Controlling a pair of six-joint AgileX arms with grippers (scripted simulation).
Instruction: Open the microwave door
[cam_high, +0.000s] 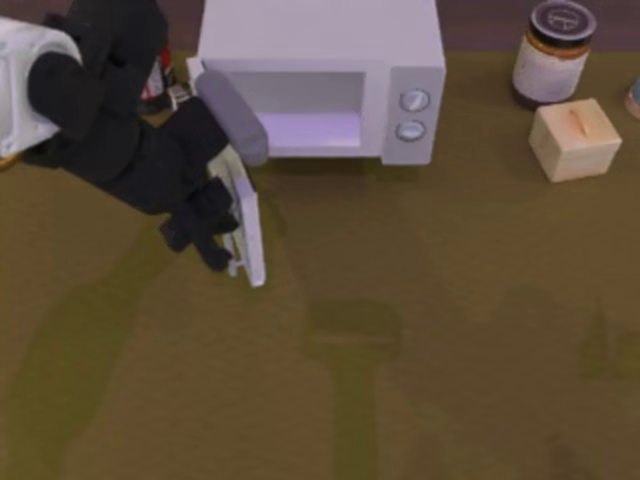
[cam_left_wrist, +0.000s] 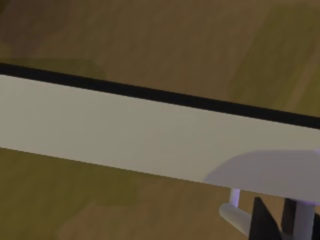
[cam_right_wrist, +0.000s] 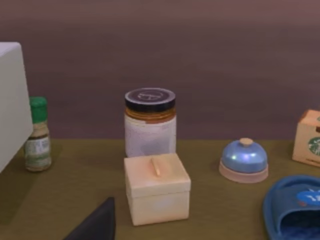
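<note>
Jar (cam_high: 553, 50) & cube (cam_high: 574, 139) right of microwave (cam_high: 320, 60), cube nearer front.

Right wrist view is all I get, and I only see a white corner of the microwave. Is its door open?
Observer: Yes. From above, the microwave door stands wide open, and the microwave shows its hollow inside.
Operator: Who's at the door?
Observer: The left gripper, at the door's outer edge, on the table's left side.
Operator: Can you see my arm from above?
Observer: No, the right arm is outside the top view.

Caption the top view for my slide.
Left gripper at the handle of the swung-open microwave door, microwave cavity exposed.
</note>
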